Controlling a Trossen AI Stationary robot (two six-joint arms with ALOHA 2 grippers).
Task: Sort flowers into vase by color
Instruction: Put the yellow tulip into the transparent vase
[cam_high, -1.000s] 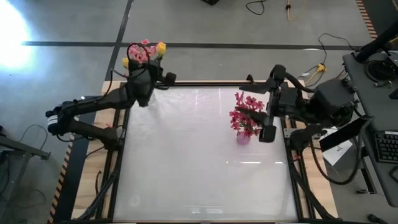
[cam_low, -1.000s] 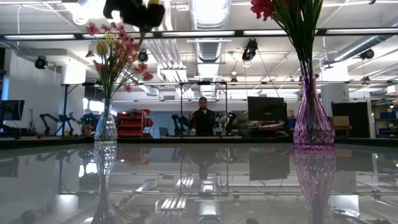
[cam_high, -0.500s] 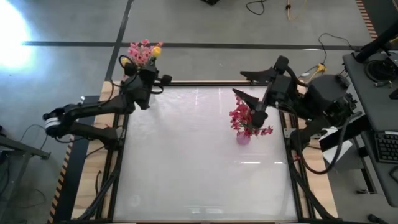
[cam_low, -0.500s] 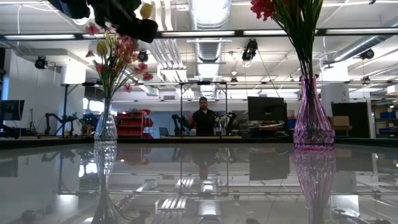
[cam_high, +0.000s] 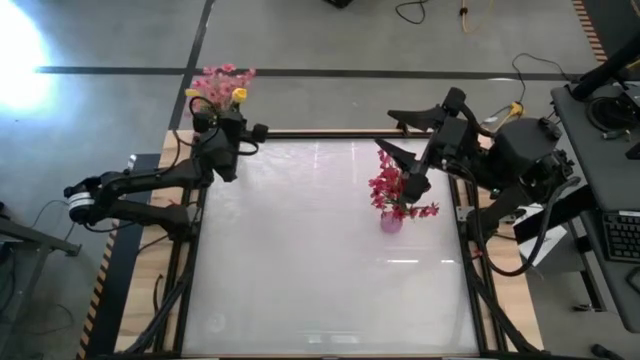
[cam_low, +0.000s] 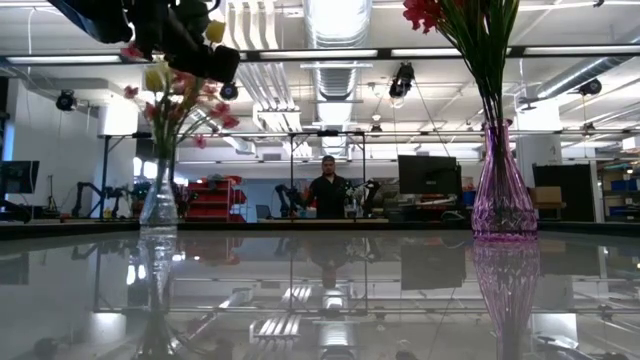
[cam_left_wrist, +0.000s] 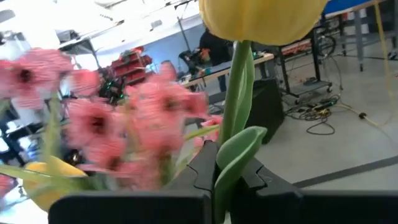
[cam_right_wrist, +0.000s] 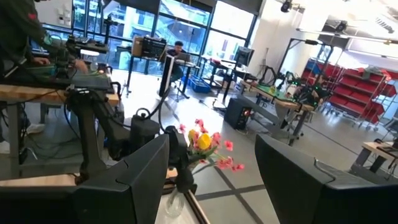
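A clear vase (cam_low: 158, 205) stands at the table's far left corner, holding pink blossom sprays (cam_high: 213, 80) and a yellow bud (cam_low: 157, 75). My left gripper (cam_high: 231, 112) is beside those blossoms and is shut on another yellow tulip (cam_high: 238, 95). The purple vase (cam_low: 503, 195) with red blossom sprays (cam_high: 393, 190) stands on its base toward the table's right. My right gripper (cam_high: 402, 163) hovers open just beyond the red sprays, touching nothing. In the right wrist view its fingers (cam_right_wrist: 143, 180) stand wide apart. My left gripper pinches the yellow tulip's green stem (cam_left_wrist: 231, 143) between its two fingers, a short way below the bud (cam_left_wrist: 261, 18), with a leaf (cam_left_wrist: 233, 155) caught alongside. The bud stands above the fingers. The stem's lower end is hidden, so I cannot tell whether it is clear of the vase.
The white tabletop (cam_high: 300, 270) lies open between the two vases and toward the near edge. A person (cam_low: 325, 195) stands in the room beyond the table. Cables and a desk (cam_high: 600, 110) sit to the right of the table frame.
My left gripper has drawn back toward the table's left with the yellow tulip. The clear vase and its pink sprays have shifted left with it. My right gripper has pulled up and away from the red sprays and turned a little.
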